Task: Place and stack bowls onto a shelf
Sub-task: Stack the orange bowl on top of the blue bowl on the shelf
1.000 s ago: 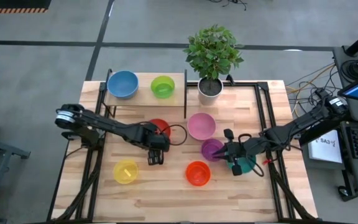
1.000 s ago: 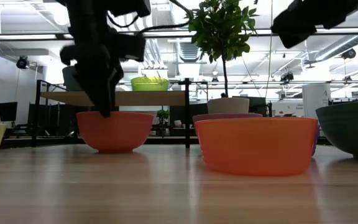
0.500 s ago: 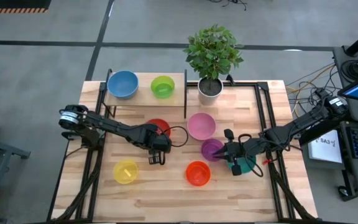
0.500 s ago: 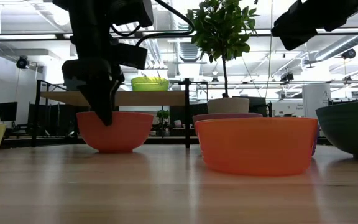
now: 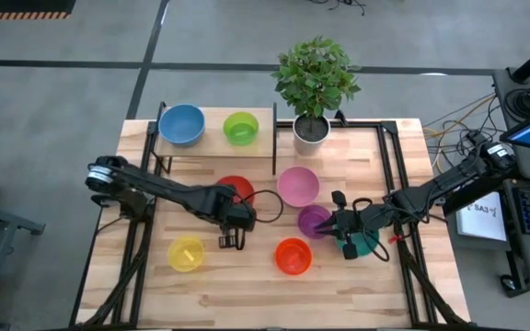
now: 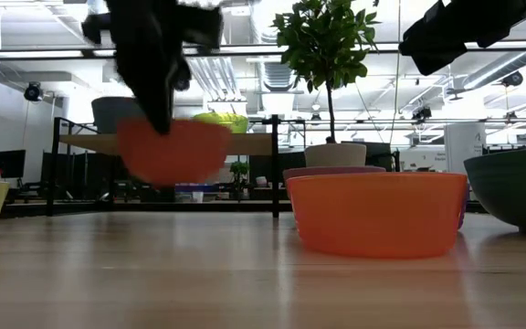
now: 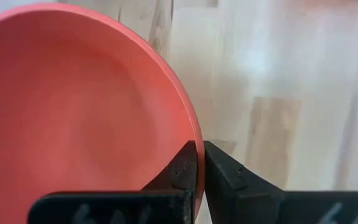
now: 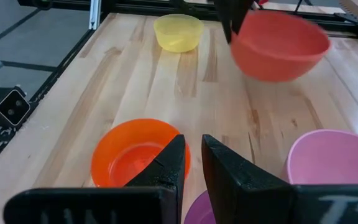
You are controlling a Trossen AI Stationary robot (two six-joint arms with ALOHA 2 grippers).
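Note:
A red bowl hangs in the air above the table's middle left, with my left gripper shut on it. In the high view the left arm covers most of this bowl. The shelf stands at the far left and carries a blue bowl and a green bowl. My right gripper hovers at the right over the purple bowl, its fingers a narrow gap apart with nothing between them. My left gripper pinches the red bowl's rim on the bowl's near side, one finger inside the bowl and one outside. The fingers come from above, pointing down. The bowl hangs clear of the table, open side up and nearly level.
On the table stand a pink bowl, a purple bowl, an orange bowl and a yellow bowl. A white plant pot stands right of the shelf's black divider.
My left gripper has shut on the red bowl's rim and gone up with it. The bowl, which stood on the table, is now lifted clear. My right arm has kept still.

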